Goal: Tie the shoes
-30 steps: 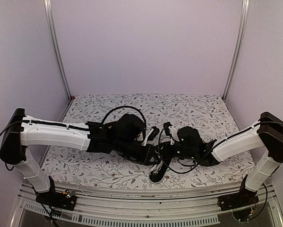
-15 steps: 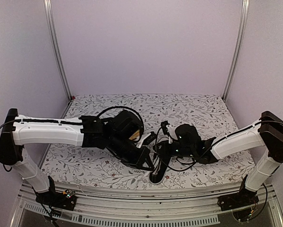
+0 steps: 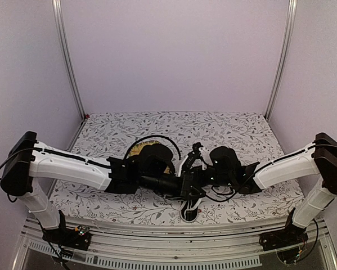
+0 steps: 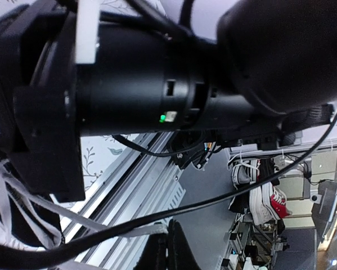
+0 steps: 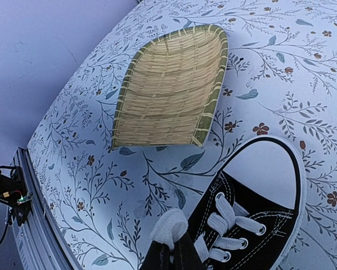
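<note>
Right tool [image 5: 171, 256]: closed on a bunched white lace [image 5: 168, 228]. Left tool [image 4: 167, 247]: closed on a flat lace strand [image 4: 120, 230]. Shoe [image 5: 252, 219]: lies on the floral counter [image 5: 303, 56] near its front edge, close to the woven basket [image 5: 168, 90]. Its long axis runs diagonally in the right wrist view, toe pointing away from the right tool. Black canvas, white laces, white toe cap and sole rim.

Left arm [image 3: 72, 166] and right arm [image 3: 281, 169] meet above the sneaker [image 3: 186, 214] on the table [image 3: 230, 126]
</note>
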You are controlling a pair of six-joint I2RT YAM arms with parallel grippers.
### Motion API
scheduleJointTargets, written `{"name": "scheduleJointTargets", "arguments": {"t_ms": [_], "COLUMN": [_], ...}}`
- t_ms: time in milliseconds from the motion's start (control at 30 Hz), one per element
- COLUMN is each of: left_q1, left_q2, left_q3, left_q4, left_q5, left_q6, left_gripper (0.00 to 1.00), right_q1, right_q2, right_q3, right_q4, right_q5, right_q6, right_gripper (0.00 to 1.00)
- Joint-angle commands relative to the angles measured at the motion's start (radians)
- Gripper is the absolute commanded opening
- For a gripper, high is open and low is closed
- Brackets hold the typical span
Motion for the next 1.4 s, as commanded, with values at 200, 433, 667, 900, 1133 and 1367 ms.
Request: {"name": "scheduleJointTargets", "arguments": {"t_ms": [200,433,667,900,1133,1367], "left_q1": [-0.045,-0.061,-0.074,-0.072,-0.072,-0.066], "left_q2": [0.098,0.157,0.217,0.188,0.174,0.150], "left_q3": [-0.060,-0.069,-0.022,-0.050,-0.083,-0.096], "left_q4": [0.407,0.549,0.513,0.260,0.137,0.072], "left_q5": [-0.103,-0.125,-0.162,-0.307,-0.393,-0.425], "left_q6": [-0.132,-0.197,-0.167,-0.041,-0.006,-0.012], "left_gripper": [0.00,0.00,0.00,0.00,0.00,0.00], "right_q1": [-0.004,-0.003,-0.003,-0.003,-0.003,-0.003], "right_q2": [-0.025,-0.019,-0.020,-0.038,-0.054,-0.070], "right_q3": [0.017,0.030,0.033,0.019,0.020,0.031], "right_q4": [-0.006,-0.006,-0.006,-0.006,-0.013,-0.021], "right_q5": [0.056,0.063,0.059,0.037,0.020,0.001], "right_q6": [-0.007,-0.010,-0.011,-0.006,-0.002,0.001], "right_gripper": [0.02,0.02,0.02,0.02,0.02,0.02]}}
